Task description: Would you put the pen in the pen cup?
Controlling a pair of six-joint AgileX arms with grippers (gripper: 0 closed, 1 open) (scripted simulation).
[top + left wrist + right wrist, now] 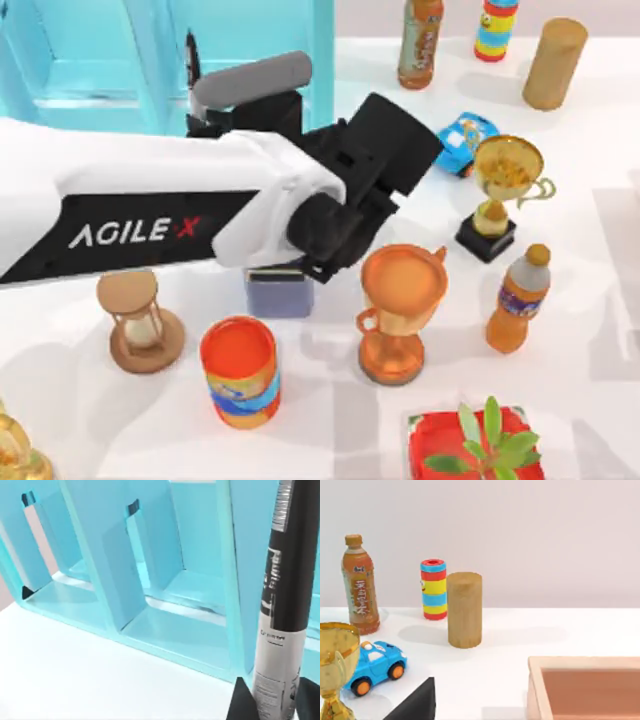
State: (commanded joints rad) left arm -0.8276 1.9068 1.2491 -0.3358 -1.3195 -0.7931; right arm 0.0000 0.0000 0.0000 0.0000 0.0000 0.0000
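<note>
Left pincer with pen above white table

Beside our left gripper, the cylindrical pen it holds is black above and white below, with grey lettering. Beyond its fingers the slotted plastic rack is pale turquoise throughout. Under our left arm, the square pen cup is muted slate blue. Near it we see a glossy orange trophy cup and an orange can with a blue-and-yellow band. The table is white.
</note>
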